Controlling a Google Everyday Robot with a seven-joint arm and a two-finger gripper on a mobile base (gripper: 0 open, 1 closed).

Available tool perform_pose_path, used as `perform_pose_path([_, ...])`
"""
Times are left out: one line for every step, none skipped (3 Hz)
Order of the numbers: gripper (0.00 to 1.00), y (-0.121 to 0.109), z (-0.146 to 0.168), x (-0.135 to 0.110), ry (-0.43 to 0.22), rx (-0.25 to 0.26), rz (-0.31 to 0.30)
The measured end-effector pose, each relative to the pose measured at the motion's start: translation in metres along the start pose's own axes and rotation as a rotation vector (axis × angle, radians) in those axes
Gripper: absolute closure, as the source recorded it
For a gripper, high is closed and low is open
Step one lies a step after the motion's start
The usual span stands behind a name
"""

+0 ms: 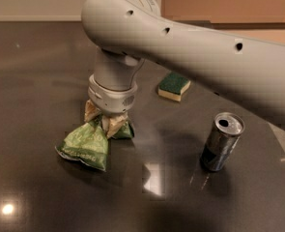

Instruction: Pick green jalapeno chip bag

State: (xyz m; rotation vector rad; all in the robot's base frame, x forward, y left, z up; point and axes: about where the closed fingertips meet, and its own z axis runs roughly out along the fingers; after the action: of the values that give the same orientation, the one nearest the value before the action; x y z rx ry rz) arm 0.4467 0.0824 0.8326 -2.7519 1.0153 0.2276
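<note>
The green jalapeno chip bag (pixel 84 145) lies on the dark tabletop (pixel 35 71), left of centre. It is light green and crinkly, and its far end is bunched up. My gripper (pixel 103 122) points straight down onto that far end. Its tan fingers (pixel 114 123) stand on either side of the bunched part and pinch it. The bag's near end still rests on the table. The grey arm reaches in from the upper right and hides the bag's top edge.
A yellow sponge with a dark-green top (pixel 174 86) lies behind and to the right of the gripper. An open dark drink can (pixel 221 141) stands upright at the right. Light glare spots show on the glossy table near the front.
</note>
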Motion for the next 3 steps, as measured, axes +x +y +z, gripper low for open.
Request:
perform_pose_path([1.00,0.000,-0.005,0.000,-0.003,0.004,-0.001])
perform_pose_path([1.00,-0.002,-0.059,0.003,-0.034,0.042,-0.014])
perform_pose_path([1.00,-0.005,-0.108,0.006,-0.064,0.081,-0.028])
